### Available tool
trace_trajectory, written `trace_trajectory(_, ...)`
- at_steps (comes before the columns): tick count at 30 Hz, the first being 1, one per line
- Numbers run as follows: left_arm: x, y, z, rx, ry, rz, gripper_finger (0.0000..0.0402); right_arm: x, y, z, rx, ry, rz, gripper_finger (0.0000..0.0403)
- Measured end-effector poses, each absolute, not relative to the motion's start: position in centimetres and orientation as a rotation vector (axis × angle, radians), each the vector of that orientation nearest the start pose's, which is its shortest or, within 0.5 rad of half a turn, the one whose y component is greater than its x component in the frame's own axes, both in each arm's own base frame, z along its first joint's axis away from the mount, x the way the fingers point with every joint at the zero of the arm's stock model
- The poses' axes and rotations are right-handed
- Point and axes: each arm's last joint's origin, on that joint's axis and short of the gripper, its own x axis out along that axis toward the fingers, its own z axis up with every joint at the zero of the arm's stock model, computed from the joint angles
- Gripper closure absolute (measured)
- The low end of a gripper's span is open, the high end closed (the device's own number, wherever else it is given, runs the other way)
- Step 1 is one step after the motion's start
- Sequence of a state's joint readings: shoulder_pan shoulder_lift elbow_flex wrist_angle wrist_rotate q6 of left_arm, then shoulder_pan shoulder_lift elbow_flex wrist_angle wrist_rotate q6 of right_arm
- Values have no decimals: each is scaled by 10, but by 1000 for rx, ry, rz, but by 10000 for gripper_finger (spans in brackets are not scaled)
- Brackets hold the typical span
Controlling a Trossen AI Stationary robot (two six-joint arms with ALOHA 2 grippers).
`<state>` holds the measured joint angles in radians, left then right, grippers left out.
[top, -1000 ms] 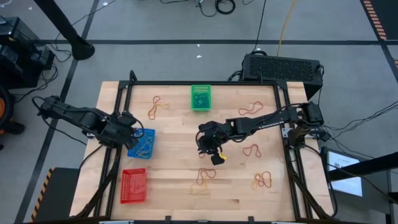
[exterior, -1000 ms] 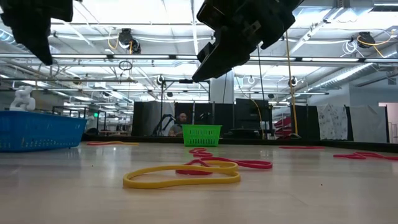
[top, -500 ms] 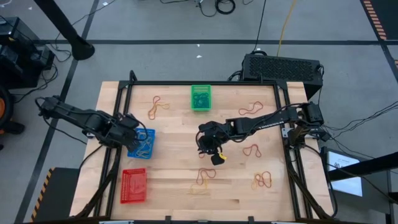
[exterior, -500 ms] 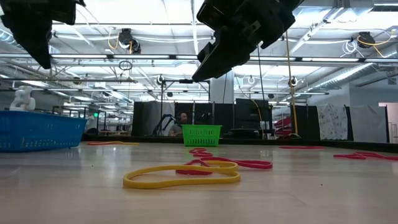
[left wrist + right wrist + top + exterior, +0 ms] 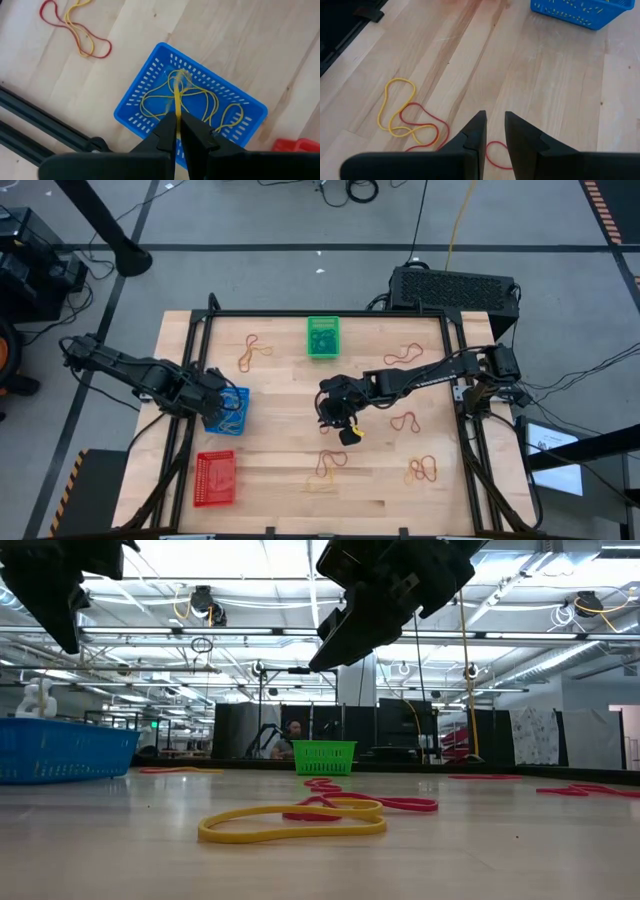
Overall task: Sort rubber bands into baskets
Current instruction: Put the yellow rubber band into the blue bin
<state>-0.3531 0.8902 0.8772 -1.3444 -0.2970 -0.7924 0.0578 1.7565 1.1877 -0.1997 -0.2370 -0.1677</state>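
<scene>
2 claws over the worktop, bands scattered around 3 baskets.

High view: the left claw (image 5: 212,393) hangs at the blue basket (image 5: 234,411) near the worktop's (image 5: 280,395) left rail; bare wood lies mid-worktop. The green basket (image 5: 322,337) sits at the far edge, the red basket (image 5: 215,478) near the front-left corner.
Left wrist view: narrow fingers pinch a yellow rubber band (image 5: 176,97) trailing into the blue basket.
Right wrist view: the right claw (image 5: 492,131), slightly parted and empty, hovers above red and yellow bands (image 5: 410,120).

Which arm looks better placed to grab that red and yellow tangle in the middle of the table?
The right: its slightly parted claw hangs near that tangle. The left claw is busy over the blue basket.
</scene>
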Motion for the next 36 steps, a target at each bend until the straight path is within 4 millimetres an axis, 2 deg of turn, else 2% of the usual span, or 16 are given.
trace_trajectory(7, 116, -34, 272, -226, 1204, 439, 365, 375, 29, 215, -90, 742, 343, 342)
trace_trajectory(16, 116, -34, 272, -206, 1211, 424, 286, 375, 29, 215, -90, 742, 343, 342)
trace_trajectory(19, 117, -34, 272, -148, 1214, 389, 281, 375, 29, 215, -90, 742, 343, 342)
trace_trajectory(23, 124, -30, 274, -61, 1124, 411, 281, 375, 29, 215, -90, 742, 343, 342)
trace_trajectory(30, 155, -7, 281, -82, 951, 443, 281, 377, 29, 216, -101, 718, 346, 342)
trace_trajectory(33, 170, 11, 276, -66, 972, 462, 281, 378, 29, 218, -113, 701, 349, 342)
trace_trajectory(36, 182, 35, 263, -46, 1068, 502, 281, 378, 29, 218, -119, 696, 351, 342)
